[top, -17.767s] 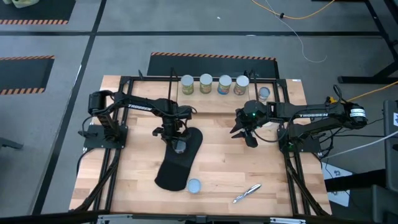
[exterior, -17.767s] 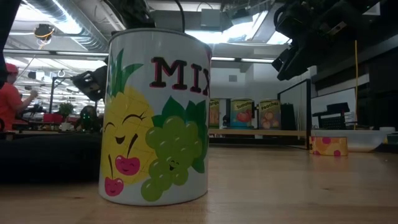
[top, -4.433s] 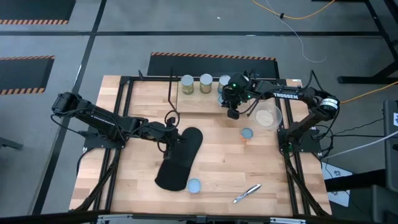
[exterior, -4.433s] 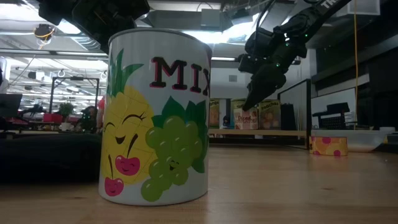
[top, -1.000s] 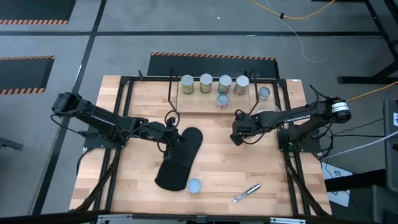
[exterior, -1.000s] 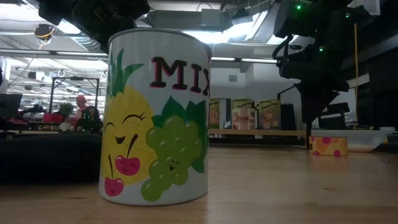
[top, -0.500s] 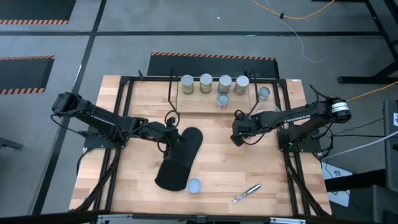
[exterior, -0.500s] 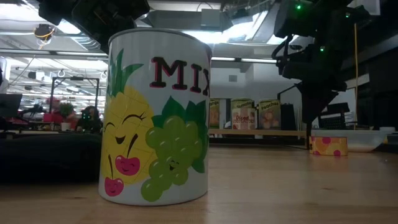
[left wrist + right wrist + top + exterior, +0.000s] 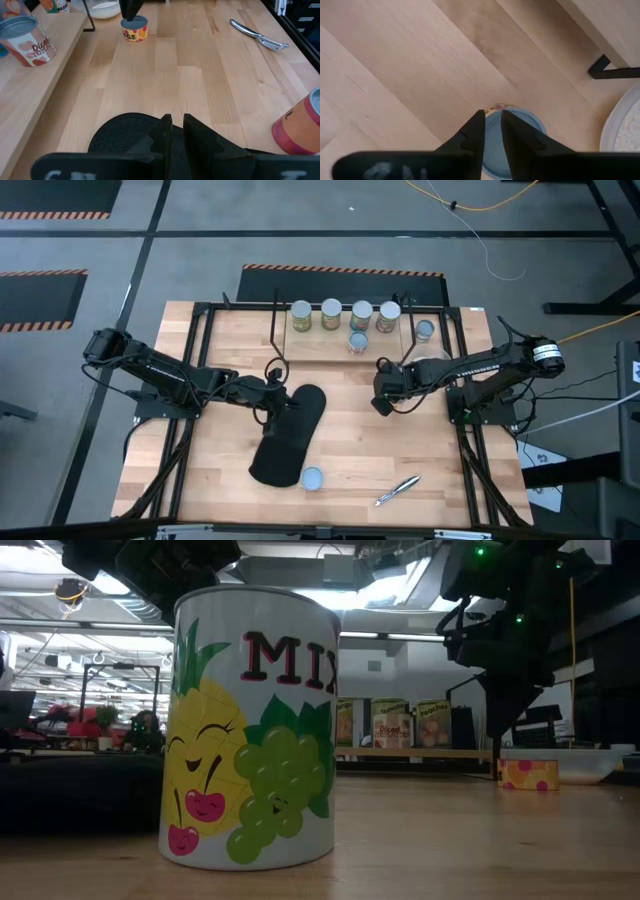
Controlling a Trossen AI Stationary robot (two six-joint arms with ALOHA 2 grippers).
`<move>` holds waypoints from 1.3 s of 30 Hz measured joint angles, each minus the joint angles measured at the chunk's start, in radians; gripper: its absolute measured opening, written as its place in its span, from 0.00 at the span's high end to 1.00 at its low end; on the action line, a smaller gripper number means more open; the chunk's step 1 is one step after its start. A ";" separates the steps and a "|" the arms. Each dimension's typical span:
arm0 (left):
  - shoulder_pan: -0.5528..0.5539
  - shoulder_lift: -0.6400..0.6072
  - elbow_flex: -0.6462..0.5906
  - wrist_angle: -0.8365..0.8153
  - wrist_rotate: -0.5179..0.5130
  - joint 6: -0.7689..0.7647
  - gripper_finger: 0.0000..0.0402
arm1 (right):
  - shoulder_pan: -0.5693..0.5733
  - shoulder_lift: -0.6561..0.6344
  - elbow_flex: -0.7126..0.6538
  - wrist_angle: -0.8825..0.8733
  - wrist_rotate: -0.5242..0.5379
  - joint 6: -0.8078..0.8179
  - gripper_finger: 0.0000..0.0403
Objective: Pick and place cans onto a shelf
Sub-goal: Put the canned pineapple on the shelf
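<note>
Right gripper (image 9: 491,131) hangs directly over the short blue-topped can (image 9: 512,140) on the table near the shelf (image 9: 340,345), fingers nearly together. That gap looks too narrow; descending like this could strike the lid and topple it.

The right gripper (image 9: 491,131) hangs directly over a blue-topped can (image 9: 517,134), and its fingers cover much of the lid; the frame edge cuts off the can's near side. Beyond it, a white dish (image 9: 623,129) is cropped. Ahead of the left gripper (image 9: 173,131), an orange can (image 9: 298,126) is cut off at the frame edge.
</note>
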 joint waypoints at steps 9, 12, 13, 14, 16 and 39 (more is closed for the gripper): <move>0.000 0.000 0.000 0.000 0.000 0.000 0.90 | 0.000 0.000 0.000 0.000 0.016 0.123 0.67; 0.000 0.002 0.000 -0.001 0.000 0.000 0.90 | 0.000 0.000 0.000 -0.001 0.033 0.212 0.65; 0.000 0.002 0.000 -0.001 0.000 0.000 0.90 | 0.000 0.000 0.000 -0.001 0.033 0.227 0.65; 0.000 0.002 0.000 -0.001 0.000 0.000 0.90 | 0.000 0.000 0.000 -0.001 0.033 0.238 0.65; 0.000 0.002 0.000 -0.002 0.000 0.000 0.90 | 0.000 0.000 0.000 -0.001 0.033 0.258 0.64; 0.000 0.002 0.000 -0.002 0.000 0.001 0.90 | 0.000 0.063 -0.062 0.027 -0.014 0.335 0.64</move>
